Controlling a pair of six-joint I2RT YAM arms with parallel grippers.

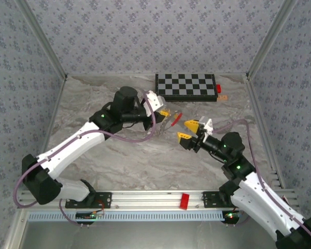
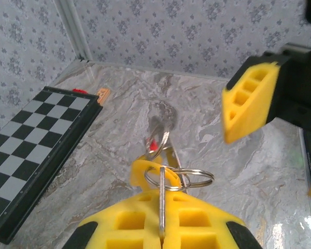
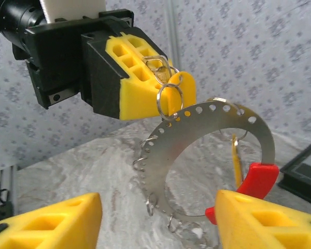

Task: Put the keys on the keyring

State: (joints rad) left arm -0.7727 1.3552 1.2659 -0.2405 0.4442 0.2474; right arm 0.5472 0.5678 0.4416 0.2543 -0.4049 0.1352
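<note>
Now the left end effector [image 1: 164, 112] is seen raised over the marbled desk [image 1: 145, 161], its yellow fingers [image 3: 140, 78] pressed fully together. A small silver-coloured key [image 3: 156, 67] with its split ring [image 3: 169, 96] is pinched between them. From that split ring the keyring [image 3: 207, 124] is hung clear of the desk. It is shown from the right wrist as a flat grey band pierced with holes along its rim, with a bright red section [image 3: 256, 179] at its lower right and several little wire loops along its lower left edge. A slim yellowish piece [image 3: 236, 155] is dangled from the band; whether it is a key cannot be told.

The right end effector [image 1: 188, 130] is held wide open and nothing is gripped by it. It is pointed at the keyring [image 1: 176, 119] from just beside it, and contact cannot be judged.

At the far edge of the desk a checkerboard [image 1: 185, 86] is laid flat, with a small red block [image 1: 218, 88] at its right end and a tan flat piece [image 1: 223, 97] just beside that.
</note>
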